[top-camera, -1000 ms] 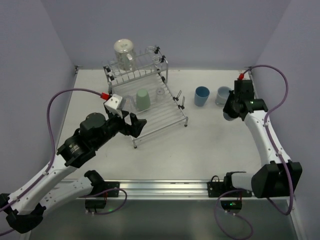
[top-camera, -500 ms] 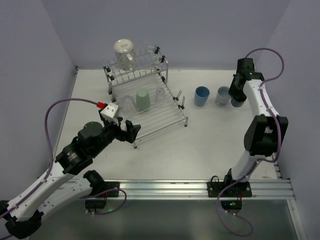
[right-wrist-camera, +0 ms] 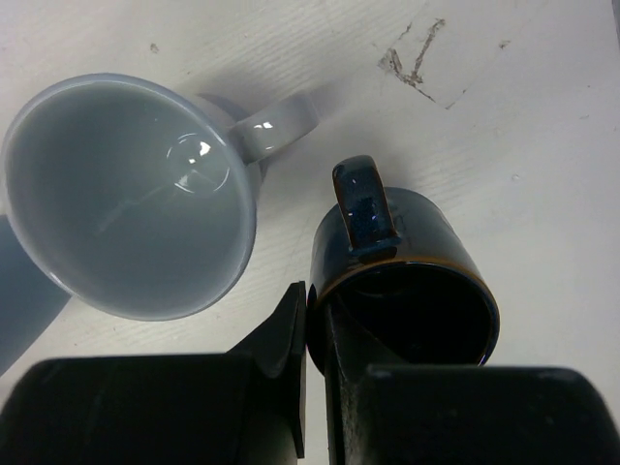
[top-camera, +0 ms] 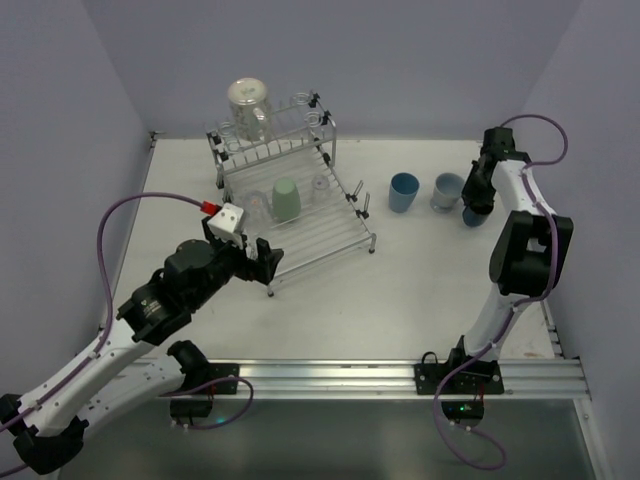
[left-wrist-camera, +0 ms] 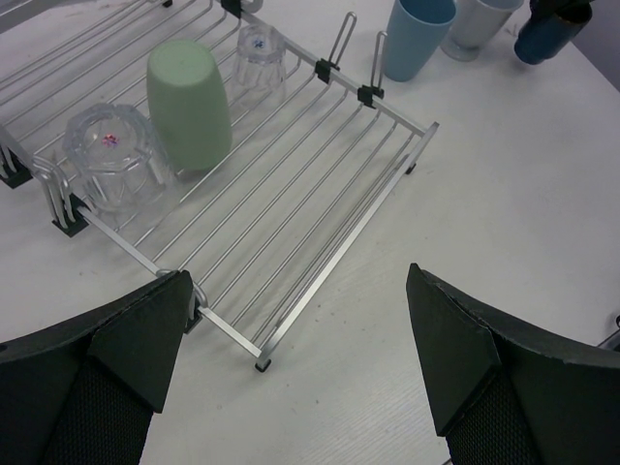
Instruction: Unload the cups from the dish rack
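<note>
Left gripper (left-wrist-camera: 298, 291) spread wide, holding nothing. Dish rack (left-wrist-camera: 320, 194) front corner sits just below it, with clear glass (left-wrist-camera: 111, 160) and pale green tumbler (left-wrist-camera: 189, 102) farther ahead-left on the rods. Right gripper (right-wrist-camera: 312, 305) pinches dark blue mug (right-wrist-camera: 407, 281) by the rim, pale grey mug (right-wrist-camera: 131, 194) just beyond-left.

I see a white table (top-camera: 420, 280) boxed in by plain lavender panels: back wall (top-camera: 420, 60), left wall (top-camera: 60, 150), right wall (top-camera: 600, 140). Light is even, shadows soft. A silver rail (top-camera: 330, 375) runs along the near edge, with grey floor (top-camera: 330, 440) below. There's a dark scuff (right-wrist-camera: 412, 60) on the tabletop.
</note>
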Motion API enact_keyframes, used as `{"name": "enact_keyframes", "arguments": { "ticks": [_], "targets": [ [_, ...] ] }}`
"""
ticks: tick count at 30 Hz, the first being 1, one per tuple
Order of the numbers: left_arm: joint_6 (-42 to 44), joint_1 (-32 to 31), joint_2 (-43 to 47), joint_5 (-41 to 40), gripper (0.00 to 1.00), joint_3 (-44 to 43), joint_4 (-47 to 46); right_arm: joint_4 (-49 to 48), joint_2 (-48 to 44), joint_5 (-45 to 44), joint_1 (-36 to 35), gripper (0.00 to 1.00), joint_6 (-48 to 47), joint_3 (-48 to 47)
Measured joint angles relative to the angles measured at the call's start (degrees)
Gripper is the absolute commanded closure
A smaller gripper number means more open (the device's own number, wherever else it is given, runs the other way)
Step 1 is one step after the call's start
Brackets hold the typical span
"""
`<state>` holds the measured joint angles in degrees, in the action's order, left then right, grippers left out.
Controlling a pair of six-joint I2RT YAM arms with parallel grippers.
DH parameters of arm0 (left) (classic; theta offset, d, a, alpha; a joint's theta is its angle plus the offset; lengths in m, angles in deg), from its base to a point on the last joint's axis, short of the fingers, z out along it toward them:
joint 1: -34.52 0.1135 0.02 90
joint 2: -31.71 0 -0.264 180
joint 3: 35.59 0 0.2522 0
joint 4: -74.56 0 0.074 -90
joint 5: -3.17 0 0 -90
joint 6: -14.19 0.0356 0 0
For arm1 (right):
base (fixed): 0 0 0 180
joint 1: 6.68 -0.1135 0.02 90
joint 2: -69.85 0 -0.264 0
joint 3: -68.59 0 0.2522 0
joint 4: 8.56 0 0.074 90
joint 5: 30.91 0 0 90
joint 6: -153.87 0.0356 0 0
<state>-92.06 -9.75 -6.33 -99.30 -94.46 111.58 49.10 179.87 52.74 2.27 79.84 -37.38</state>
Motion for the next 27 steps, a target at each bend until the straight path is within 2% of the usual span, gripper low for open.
{"name": "enact_keyframes", "arguments": {
  "ticks": [8, 12, 15, 18, 19, 22, 23, 26, 27],
  "targets": [
    [0.0, 0.0, -1.14, -1.09, 0.0, 0.0, 0.0, -2.93, 0.5, 2.47, 3.43, 1.0, -0.17, 3.61],
    [0.0, 0.0, -2.14, -1.46, 0.0, 0.0, 0.0, -3.39, 1.4, 3.19, 3.96, 0.91, -0.2, 3.76],
    [0.0, 0.0, -2.25, -1.88, 0.0, 0.0, 0.02, -3.76, 2.12, 3.82, 3.98, 0.81, -0.22, 3.76],
    [0.0, 0.0, -2.27, -2.47, 0.0, 0.0, 0.02, -4.2, 2.23, 4.42, 3.91, 0.77, -0.24, 3.76],
    [0.0, 0.0, -2.29, -2.62, 0.0, 0.0, 0.02, -4.33, 2.23, 4.39, 3.91, 0.73, -0.22, 3.76],
    [0.0, 0.0, -2.4, -2.89, 0.0, 0.0, 0.02, -4.57, 2.23, 4.33, 3.93, 0.53, 0.0, 3.76],
    [0.02, 0.0, -2.49, -2.99, 0.0, 0.0, 0.02, -4.59, 2.21, 4.24, 3.93, 0.42, 0.09, 3.76],
    [0.0, 0.0, -2.95, -3.39, 0.0, 0.0, 0.02, -4.68, 1.66, 3.93, 3.93, 0.27, 0.09, 3.93],
    [0.0, 0.0, -3.26, -3.67, 0.0, 0.0, 0.04, -4.7, 1.14, 3.82, 3.93, 0.19, 0.31, 4.11]
  ]
}}
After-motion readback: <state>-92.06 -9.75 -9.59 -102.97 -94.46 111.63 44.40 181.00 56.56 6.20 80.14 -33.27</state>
